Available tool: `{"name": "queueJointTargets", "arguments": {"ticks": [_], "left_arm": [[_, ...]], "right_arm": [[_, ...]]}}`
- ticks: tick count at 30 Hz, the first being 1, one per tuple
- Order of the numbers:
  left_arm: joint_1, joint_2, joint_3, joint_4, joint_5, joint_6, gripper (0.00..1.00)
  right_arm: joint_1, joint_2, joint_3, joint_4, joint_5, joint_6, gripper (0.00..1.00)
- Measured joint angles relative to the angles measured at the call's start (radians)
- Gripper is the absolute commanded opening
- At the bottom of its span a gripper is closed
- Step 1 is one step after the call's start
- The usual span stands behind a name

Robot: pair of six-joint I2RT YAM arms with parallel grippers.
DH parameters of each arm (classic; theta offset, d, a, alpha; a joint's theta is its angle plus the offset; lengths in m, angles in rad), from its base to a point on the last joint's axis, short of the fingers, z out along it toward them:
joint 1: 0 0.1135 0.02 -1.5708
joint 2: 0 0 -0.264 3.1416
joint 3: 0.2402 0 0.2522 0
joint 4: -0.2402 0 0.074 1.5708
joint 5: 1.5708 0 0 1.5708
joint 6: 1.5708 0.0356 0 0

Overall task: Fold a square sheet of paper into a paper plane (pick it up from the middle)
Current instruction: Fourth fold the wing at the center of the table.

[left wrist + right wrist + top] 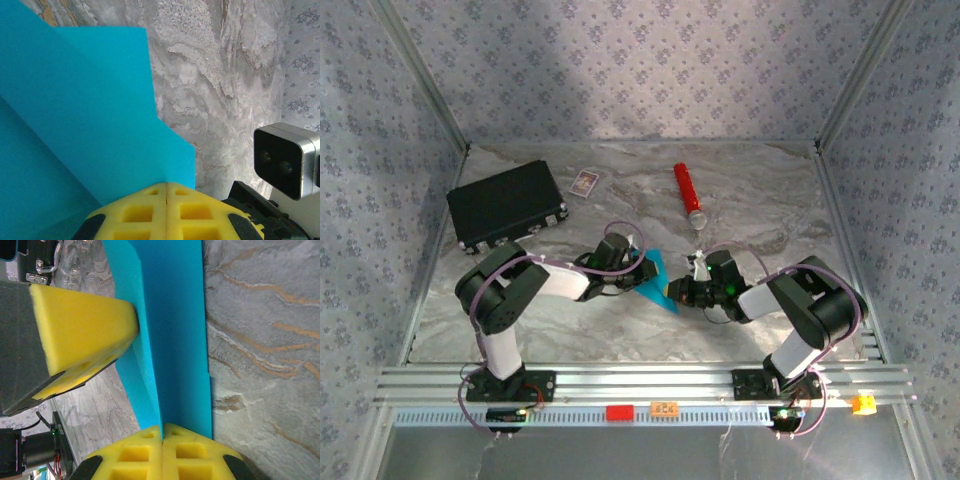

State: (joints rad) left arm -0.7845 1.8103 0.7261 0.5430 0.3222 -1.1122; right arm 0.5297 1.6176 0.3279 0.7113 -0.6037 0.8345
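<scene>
The left gripper (166, 189) was clenched on the folded cyan-blue paper (90, 115), which spread out ahead of its 2 yellow pads. The right gripper (162, 430) was clamped on the same paper, which extended straight out from its fingertips. The left gripper's pad touched the paper just ahead and to the left. A red cylinder (688, 192) and a black case (506, 204) lay well beyond both grippers.

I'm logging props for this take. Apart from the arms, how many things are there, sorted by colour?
Blue: 1, the paper
Black: 1, the case
Red: 1, the cylinder
White: 1, the card
Clear: 1, the see-through thing by the case
Total: 5
</scene>
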Motion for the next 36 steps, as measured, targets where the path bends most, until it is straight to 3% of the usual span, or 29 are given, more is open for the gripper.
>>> {"name": "queueJointTargets", "arguments": {"ticks": [36], "left_arm": [[0.006, 0.045, 0.035, -0.019, -0.001, -0.006, 0.03]], "right_arm": [[-0.018, 0.002, 0.023, -0.055, -0.024, 0.02, 0.05]]}}
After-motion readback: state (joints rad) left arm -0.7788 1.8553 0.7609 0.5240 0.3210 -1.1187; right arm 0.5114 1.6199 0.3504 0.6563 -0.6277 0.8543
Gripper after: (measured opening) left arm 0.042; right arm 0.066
